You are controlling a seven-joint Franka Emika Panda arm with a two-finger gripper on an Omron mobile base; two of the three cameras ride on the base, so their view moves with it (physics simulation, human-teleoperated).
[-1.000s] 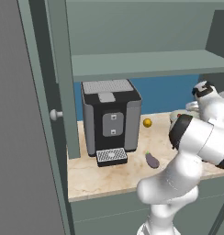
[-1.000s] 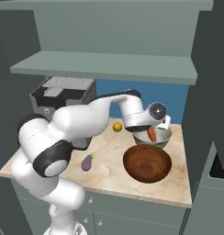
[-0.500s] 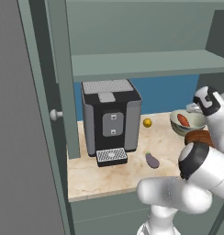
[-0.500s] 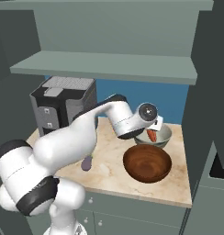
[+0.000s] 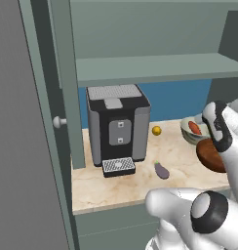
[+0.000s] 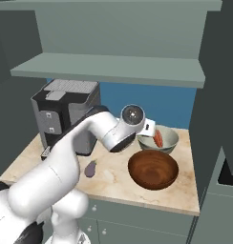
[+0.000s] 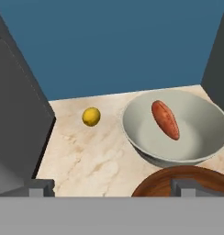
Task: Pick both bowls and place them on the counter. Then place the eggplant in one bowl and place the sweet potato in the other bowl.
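Two bowls stand on the beige marbled surface [image 6: 113, 183] at its right end, touching or nearly so: a grey-beige ceramic bowl [image 7: 178, 137] toward the blue back wall [image 7: 114, 41] and a dark reddish-brown wooden bowl [image 6: 153, 170] in front of it, nearer the front edge. The sweet potato [image 7: 165, 119], an orange-red pointed oval, lies inside the ceramic bowl, resting on its pale inner slope. The wooden bowl holds nothing. The eggplant [image 5: 161, 170], small, dark purple with a green stem tip, lies on the bare surface well left of the bowls, just in front and right of the black coffee machine [image 5: 118, 126]. A small yellow ball [image 7: 91, 116] sits near the back wall between machine and ceramic bowl. The tool [image 7: 111, 187] is above the far rim of the wooden bowl, its two tips spread wide apart, holding and touching nothing. Bare marble lies between the eggplant and the bowls. A dark wall [image 6: 211, 95] closes the right side right by the bowls, and a grey-green shelf [image 6: 109, 69] runs overhead.
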